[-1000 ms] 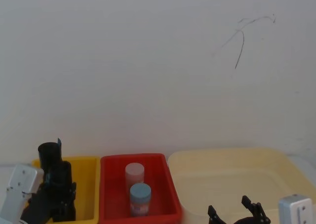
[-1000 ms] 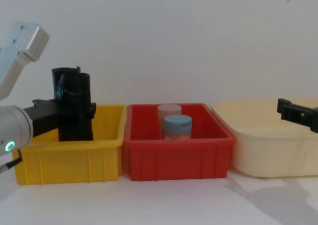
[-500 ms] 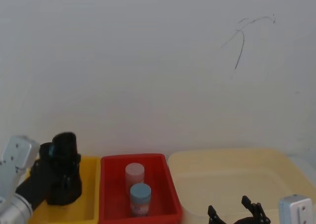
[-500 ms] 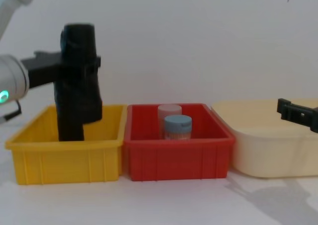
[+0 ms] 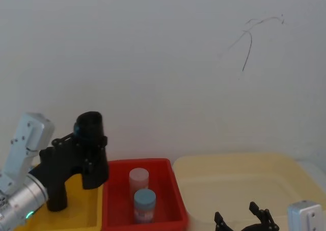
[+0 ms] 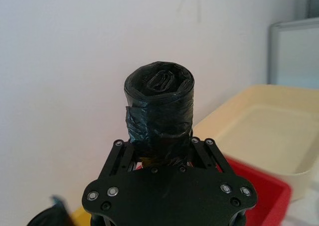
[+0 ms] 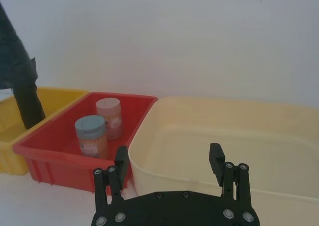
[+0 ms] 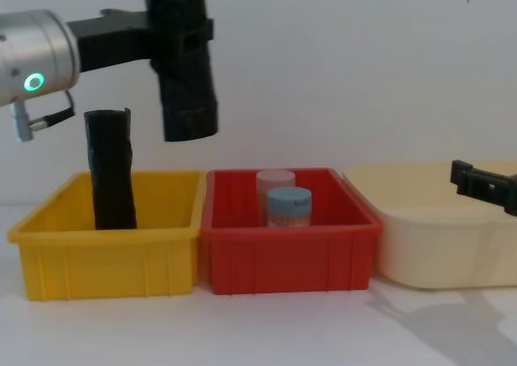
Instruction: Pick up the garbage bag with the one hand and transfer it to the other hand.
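1. Head view: the left pincer [image 5: 87,149] is clamped on the bag [image 5: 90,128], which hangs in the air above the border of the yellow bin [image 5: 84,210] and the red bin [image 5: 174,193]. The right pincer [image 5: 244,219] sits low, with its fingers apart.
2. Left wrist view: the bag stands upright between the fingers.
3. Right wrist view: the right pincer is apart and empty, near the tub [image 7: 259,136].
4. Chest view: the bag is well above the bins. Another roll [image 8: 111,176] stands in the yellow bin.
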